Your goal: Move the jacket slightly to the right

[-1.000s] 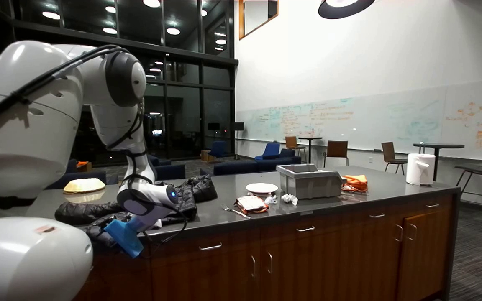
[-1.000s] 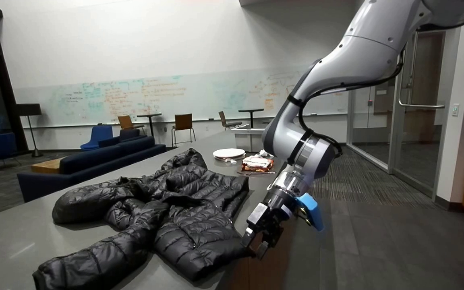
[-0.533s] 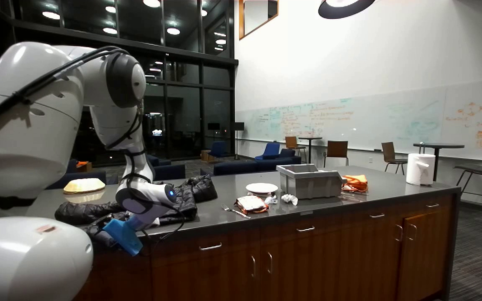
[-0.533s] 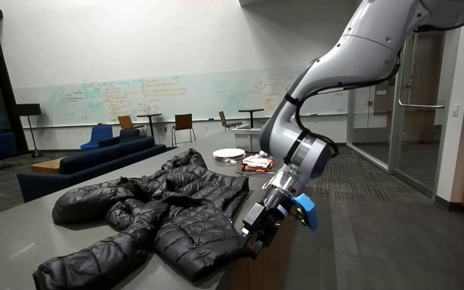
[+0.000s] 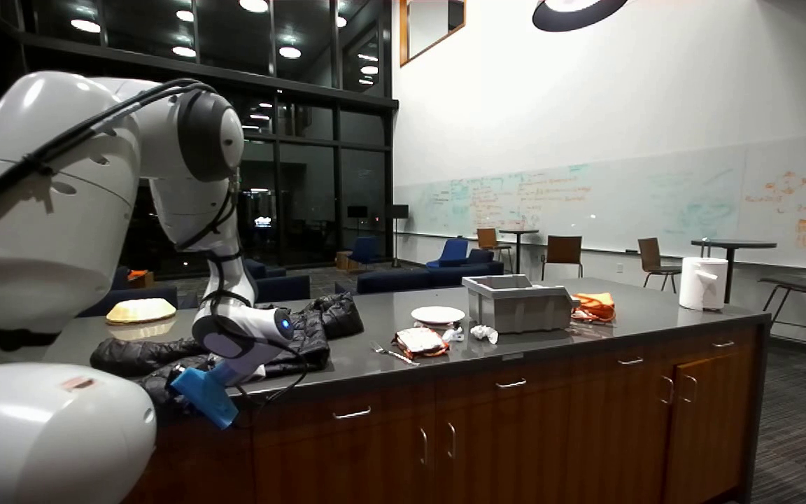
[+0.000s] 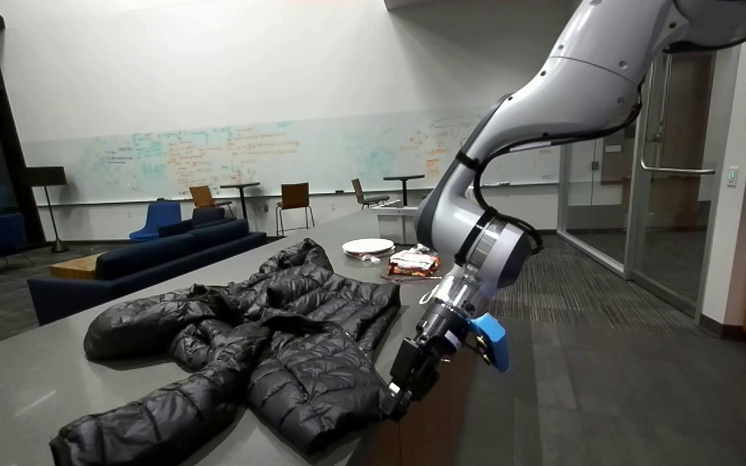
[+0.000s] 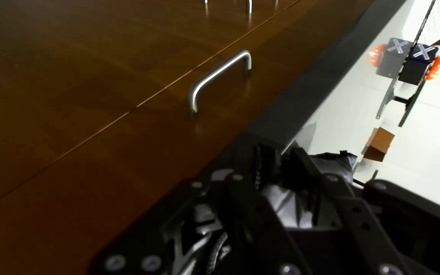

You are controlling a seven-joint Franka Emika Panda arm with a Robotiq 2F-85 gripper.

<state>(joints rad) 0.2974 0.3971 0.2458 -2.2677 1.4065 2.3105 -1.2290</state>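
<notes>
The black puffy jacket [image 6: 321, 369] lies spread on the grey counter, one corner of its hem at the counter's edge. In an exterior view the jacket [image 5: 333, 316] is partly covered by the arm. At that hem corner, my gripper [image 6: 394, 406] points downward with its fingers drawn close together on the fabric. Up close in the wrist view, dark cloth sits in the narrow gap of my gripper [image 7: 284, 152], and more of the jacket [image 7: 334, 164] shows behind. The fingertips are dark and blurred there. In an exterior view the fingers are hidden behind the blue wrist part [image 5: 203, 395].
Farther along the counter are a white plate [image 6: 368, 246], a snack packet [image 6: 414, 262], a fork [image 5: 392, 352] and a grey bin [image 5: 518, 304]. A yellowish object [image 5: 140, 310] stands behind the jacket. Below the counter's edge, a drawer handle [image 7: 220, 74] sticks out.
My gripper has moved slightly toward the jacket, and its fingers have come together on the hem corner. The jacket's near edge and sleeve have shifted a little.
</notes>
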